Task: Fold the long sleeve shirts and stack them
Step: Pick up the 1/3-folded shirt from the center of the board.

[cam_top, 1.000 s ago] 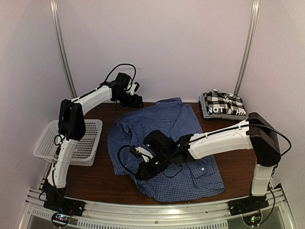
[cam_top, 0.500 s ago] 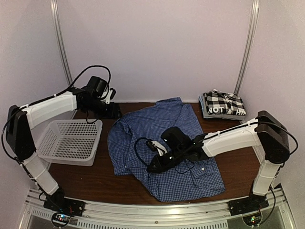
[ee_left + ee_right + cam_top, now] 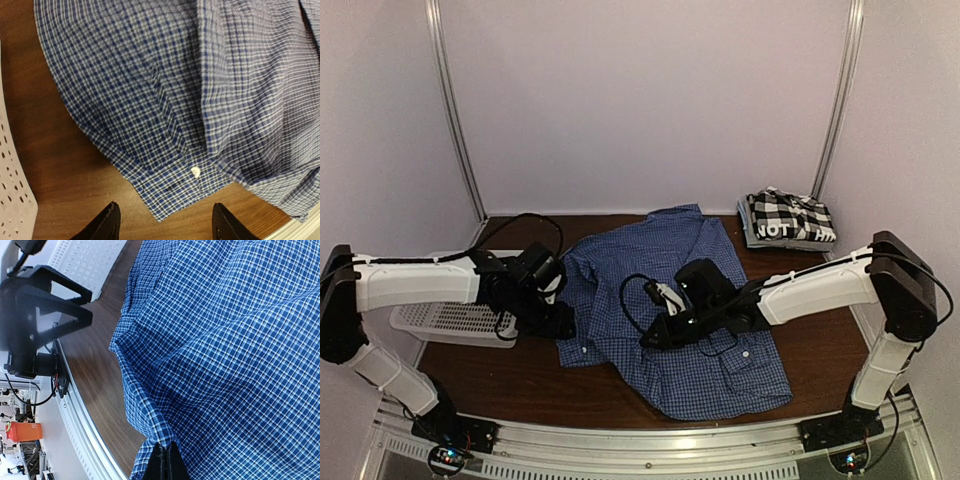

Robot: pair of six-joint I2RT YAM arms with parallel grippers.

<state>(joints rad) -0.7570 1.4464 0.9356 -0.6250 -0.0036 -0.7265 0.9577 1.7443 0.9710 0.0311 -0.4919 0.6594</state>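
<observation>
Blue fine-checked collared cloth shirt is spread, rumpled, across the middle of the brown wooden bench, its hem lying toward the near edge. A raised fold of it is pinched between the closed fingers of the right gripper. The left gripper is held with fingers well apart over a buttoned cuff at the shirt's left side, beside the white mesh plastic basket. A folded black-and-white large-checked shirt is set at the far right corner.
</observation>
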